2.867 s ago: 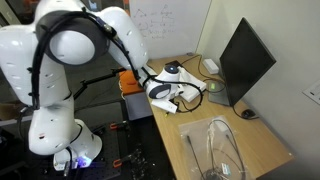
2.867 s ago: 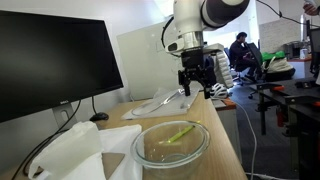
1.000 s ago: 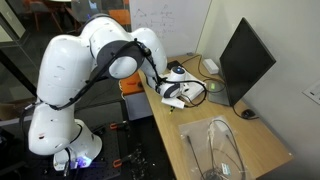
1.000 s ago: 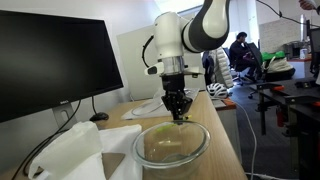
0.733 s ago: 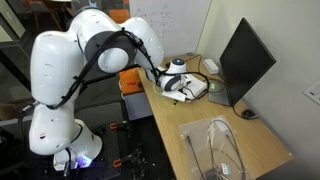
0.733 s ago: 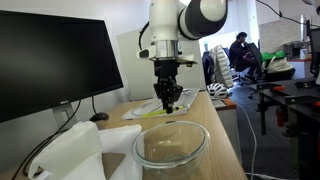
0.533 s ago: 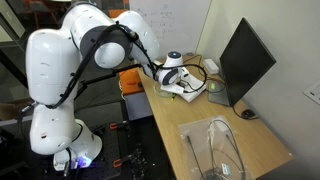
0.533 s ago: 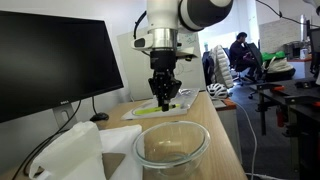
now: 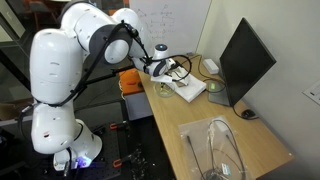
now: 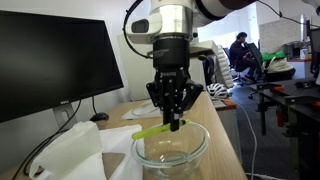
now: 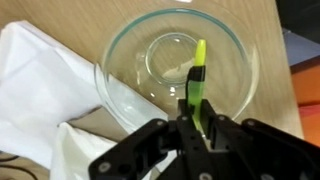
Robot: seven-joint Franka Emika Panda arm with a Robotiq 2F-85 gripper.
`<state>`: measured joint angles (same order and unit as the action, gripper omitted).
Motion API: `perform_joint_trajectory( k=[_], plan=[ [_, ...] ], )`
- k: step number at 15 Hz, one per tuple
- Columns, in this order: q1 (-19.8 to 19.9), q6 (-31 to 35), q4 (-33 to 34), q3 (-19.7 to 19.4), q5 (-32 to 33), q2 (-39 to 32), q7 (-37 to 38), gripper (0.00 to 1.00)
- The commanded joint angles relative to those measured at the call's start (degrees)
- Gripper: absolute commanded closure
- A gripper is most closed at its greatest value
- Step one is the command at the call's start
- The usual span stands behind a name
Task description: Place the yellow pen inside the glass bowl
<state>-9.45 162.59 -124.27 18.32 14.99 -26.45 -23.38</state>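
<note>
My gripper (image 10: 175, 122) is shut on the yellow pen (image 10: 150, 131), which sticks out sideways from the fingers. It hangs just above the glass bowl (image 10: 140, 152) on the wooden table. Looking down in the wrist view, the yellow pen (image 11: 199, 65) points out from between the black fingers of the gripper (image 11: 196, 115), and its tip lies over the inside of the glass bowl (image 11: 125, 50). In an exterior view the gripper (image 9: 158, 70) appears up and left of the glass bowl (image 9: 222, 150); the pen is too small to make out there.
A black monitor (image 9: 245, 60) stands along the table's far side, and the same monitor (image 10: 50, 65) shows in the near view. Crumpled white cloth (image 11: 40, 90) lies against the bowl. A white pad (image 9: 188, 88) and a mouse (image 9: 250, 113) sit on the table. A person sits in the background (image 10: 240, 50).
The gripper has lifted from the table behind the bowl with the pen in its fingers and travelled toward the bowl. It now hangs over the bowl.
</note>
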Motion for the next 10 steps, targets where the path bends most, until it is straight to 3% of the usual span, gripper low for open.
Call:
perform_joint_trajectory(
  k=[1,2,6,10],
  plan=[
    [-0.79,2.01,0.10,-1.11,0.44,-0.92,0.11,0.59],
    [-0.85,1.90,0.06,-1.44,0.47,-1.00,0.38,0.57],
    [-0.33,2.79,-1.49,-2.98,0.38,0.32,1.20,0.28],
    [3.48,-1.20,-4.00,-0.80,-3.01,2.75,-0.74,0.00]
  ],
)
